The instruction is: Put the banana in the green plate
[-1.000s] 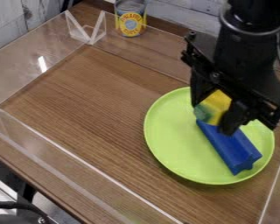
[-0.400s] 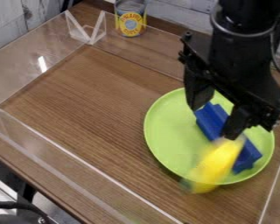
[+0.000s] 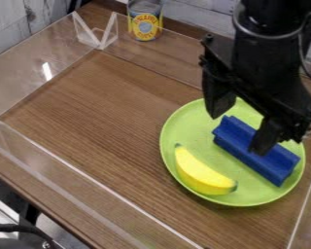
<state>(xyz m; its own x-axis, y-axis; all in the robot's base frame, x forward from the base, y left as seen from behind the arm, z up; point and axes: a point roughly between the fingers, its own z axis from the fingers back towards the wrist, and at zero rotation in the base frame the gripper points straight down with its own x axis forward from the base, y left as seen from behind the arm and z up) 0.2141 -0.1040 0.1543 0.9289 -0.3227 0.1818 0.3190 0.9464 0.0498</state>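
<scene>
The yellow banana [image 3: 204, 172] lies flat inside the green plate [image 3: 187, 131], near its front rim. A blue block [image 3: 259, 148] rests in the same plate, behind and right of the banana. My black gripper [image 3: 245, 119] hangs over the plate's back half, pointing almost straight down. Its fingers [image 3: 270, 134] stand apart with nothing between them, above the blue block and clear of the banana.
Clear acrylic walls run along the wooden table's left, back and front edges. A yellow-labelled can [image 3: 145, 23] stands at the back, beside a small clear stand [image 3: 93, 31]. Bare wood stretches left of the plate.
The gripper held the banana over the plate a second ago. It has opened, and the banana dropped and came to rest in the plate's front part. The arm stayed in place.
</scene>
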